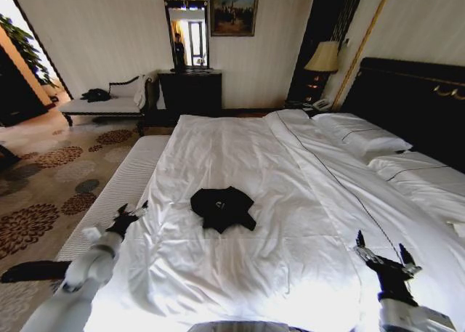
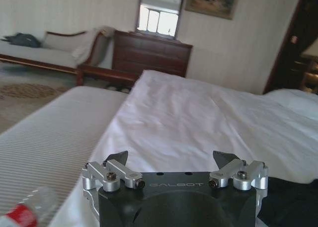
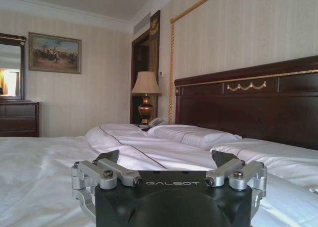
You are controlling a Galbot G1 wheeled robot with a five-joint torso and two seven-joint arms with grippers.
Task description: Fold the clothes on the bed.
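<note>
The clothes, one black T-shirt, lie spread out roughly flat near the middle of the bed, on its white duvet. My left gripper hovers open at the bed's left edge, a short way left of the shirt and apart from it. In the left wrist view the left gripper holds nothing, and a dark patch beside it looks like the shirt. My right gripper stands open over the duvet, well right of the shirt. The right wrist view shows the right gripper with nothing between its fingers.
The dark headboard and white pillows are on the right. A small clear bottle with a red label lies near the left gripper. Beyond the bed stand a dresser, a chaise and a lamp. Patterned carpet lies left.
</note>
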